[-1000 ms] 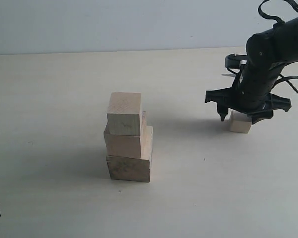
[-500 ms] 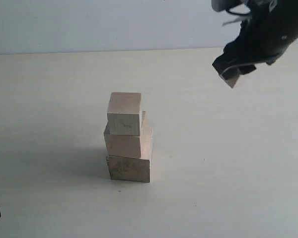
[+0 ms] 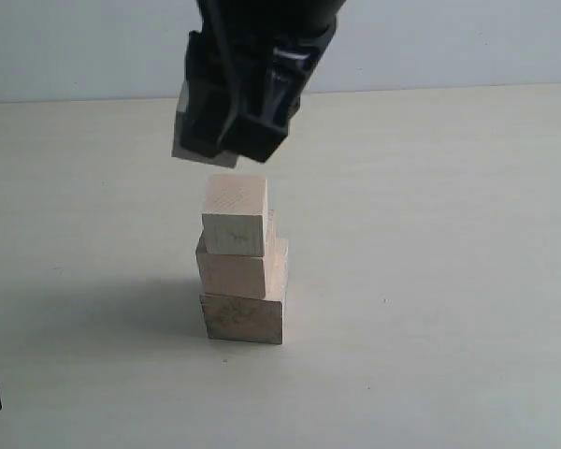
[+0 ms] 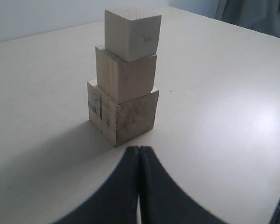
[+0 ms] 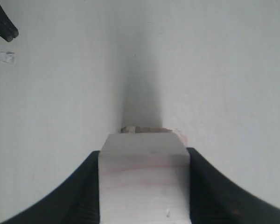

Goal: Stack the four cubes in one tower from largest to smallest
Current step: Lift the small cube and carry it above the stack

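Now the black right gripper (image 3: 232, 140), clamping the smallest pale wooden cube (image 5: 144, 182), is hovering over the three-block tower (image 3: 236, 273), having swung leftward.

A pale cream counter (image 3: 449, 327) with a smooth matte face is seen filling most of the exterior view. Behind it, a plain whitish-blue wall (image 3: 93, 47) is met along a straight edge. In the left wrist view, a bright patch of reflected light (image 4: 266, 123) is shown on the counter, and grey draped fabric (image 4: 256, 16) is glimpsed beyond its far edge.
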`<state>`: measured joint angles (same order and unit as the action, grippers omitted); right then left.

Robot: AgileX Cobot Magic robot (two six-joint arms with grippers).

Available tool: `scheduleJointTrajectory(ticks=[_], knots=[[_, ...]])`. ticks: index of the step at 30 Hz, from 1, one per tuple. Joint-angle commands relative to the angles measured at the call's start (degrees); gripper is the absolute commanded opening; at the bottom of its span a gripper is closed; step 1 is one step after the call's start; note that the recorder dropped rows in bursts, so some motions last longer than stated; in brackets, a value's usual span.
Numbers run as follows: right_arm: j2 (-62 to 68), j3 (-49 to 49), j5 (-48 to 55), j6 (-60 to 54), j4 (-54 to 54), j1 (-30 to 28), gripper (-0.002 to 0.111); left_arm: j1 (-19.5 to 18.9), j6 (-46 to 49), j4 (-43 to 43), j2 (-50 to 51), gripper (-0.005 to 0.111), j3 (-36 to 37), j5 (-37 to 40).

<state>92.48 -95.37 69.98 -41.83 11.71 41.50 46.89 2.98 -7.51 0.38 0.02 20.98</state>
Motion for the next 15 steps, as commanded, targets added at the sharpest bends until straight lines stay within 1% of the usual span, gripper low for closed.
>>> scheduleJointTrajectory(ticks=[1, 4, 9, 15], knots=[[2.8, -1.2, 0.0, 0.1, -1.6, 1.2, 0.0, -0.1, -0.2, -0.3, -0.4, 0.0, 0.0, -0.5], [3.8, -1.2, 0.0, 0.0, -1.9, 1.2, 0.0, -0.1, -0.2, -0.3, -0.4, 0.0, 0.0, -0.5], [4.5, -1.2, 0.0, 0.1, -5.4, 1.2, 0.0, -0.1, -0.1, -0.3, -0.4, 0.0, 0.0, -0.5], [5.7, -1.1, 0.0, 0.1, -6.2, 1.2, 0.0, -0.1, -0.1, -0.3, -0.4, 0.0, 0.0, -0.5]])
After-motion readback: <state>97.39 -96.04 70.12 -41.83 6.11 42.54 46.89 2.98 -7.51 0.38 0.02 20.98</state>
